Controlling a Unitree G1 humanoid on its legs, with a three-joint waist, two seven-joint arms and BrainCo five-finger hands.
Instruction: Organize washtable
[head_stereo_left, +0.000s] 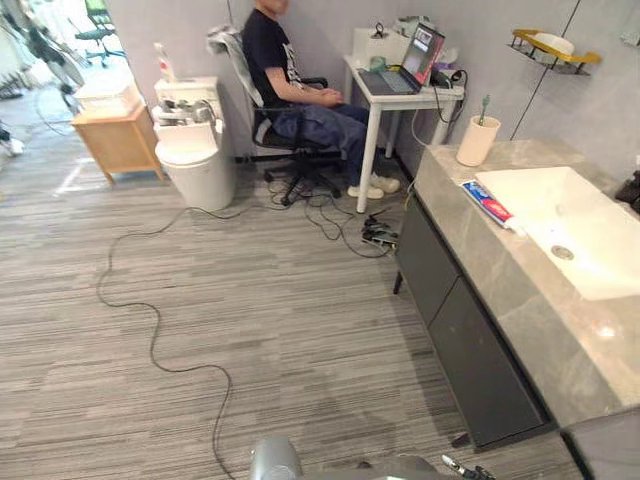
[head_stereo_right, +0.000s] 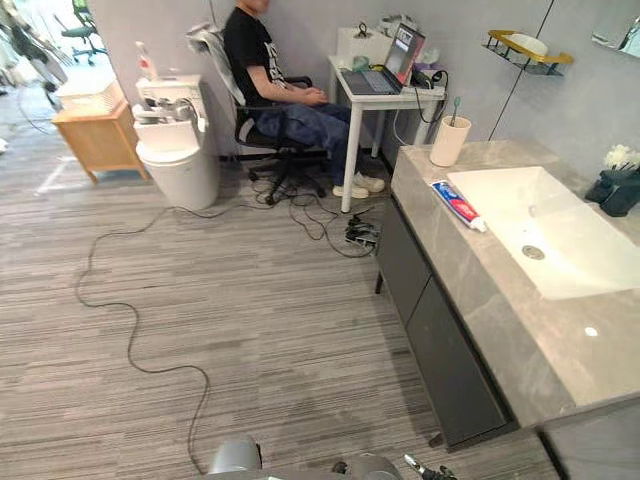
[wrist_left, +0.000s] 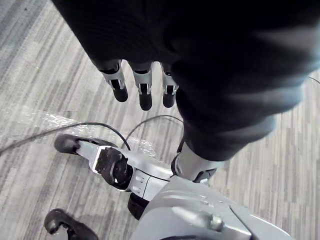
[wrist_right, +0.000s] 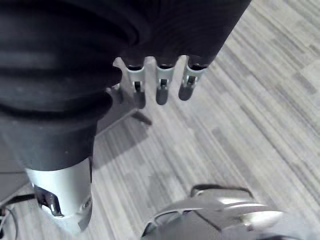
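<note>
The washtable (head_stereo_left: 520, 300) is a grey stone counter over dark cabinet doors, standing at the right. Its white sink (head_stereo_left: 585, 235) is set into the top. A red, white and blue toothpaste tube (head_stereo_left: 487, 203) lies flat on the counter against the sink's left rim. A beige cup (head_stereo_left: 477, 140) with a toothbrush in it stands at the counter's far corner. My left hand (wrist_left: 142, 87) hangs over the wood-pattern floor, fingers straight, holding nothing. My right hand (wrist_right: 160, 82) hangs the same way, open and empty, well short of the counter.
A dark pot of white flowers (head_stereo_right: 618, 185) stands past the sink. A yellow wall shelf (head_stereo_left: 555, 48) holds a white dish. A person (head_stereo_left: 300, 95) sits on an office chair at a white desk (head_stereo_left: 400, 95). Farther left stand a toilet (head_stereo_left: 195, 150) and a wooden cabinet (head_stereo_left: 120, 140). A power strip (head_stereo_left: 378, 237) lies near the counter's corner.
</note>
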